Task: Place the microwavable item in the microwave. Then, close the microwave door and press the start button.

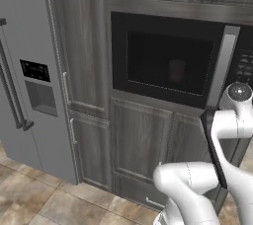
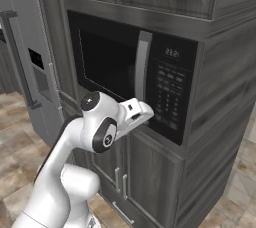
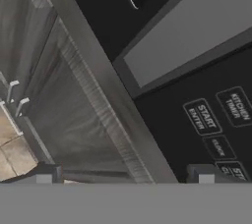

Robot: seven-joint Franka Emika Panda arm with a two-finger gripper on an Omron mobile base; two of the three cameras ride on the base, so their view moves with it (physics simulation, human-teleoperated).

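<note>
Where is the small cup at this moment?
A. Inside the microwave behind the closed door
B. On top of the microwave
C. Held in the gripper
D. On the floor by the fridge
A: the cup shows dimly through the dark window of the shut microwave door, while the open gripper holds nothing near the keypad.
</note>
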